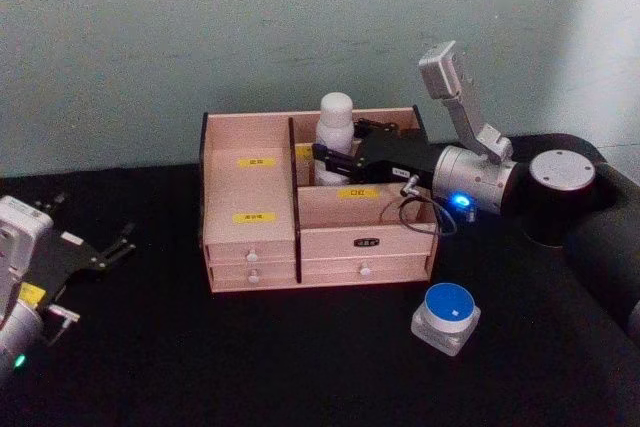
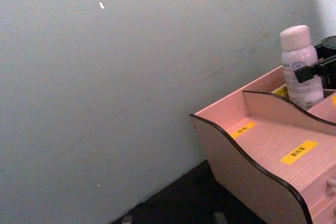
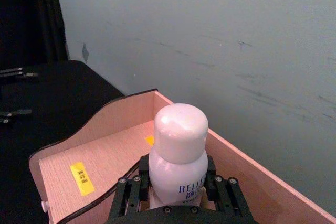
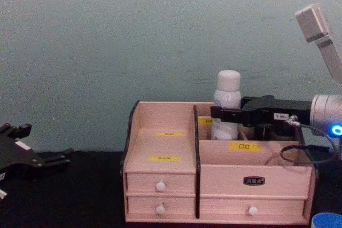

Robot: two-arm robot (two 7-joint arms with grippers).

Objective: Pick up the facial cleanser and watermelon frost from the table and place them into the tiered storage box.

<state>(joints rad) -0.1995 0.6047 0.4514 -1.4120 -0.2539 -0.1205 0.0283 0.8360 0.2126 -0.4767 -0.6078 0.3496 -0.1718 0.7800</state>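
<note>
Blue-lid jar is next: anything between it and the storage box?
Nothing visible. The blue-lidded jar sits on the black table off the tiered storage box's front right corner, with bare table between them. The right claw is at the box's rear right compartment, shut on the white bottle. The left claw is parked at the table's left.

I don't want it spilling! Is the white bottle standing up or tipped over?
Standing up: the white bottle sits cap-up in a back compartment of the tiered storage box, right gripper around it.
</note>
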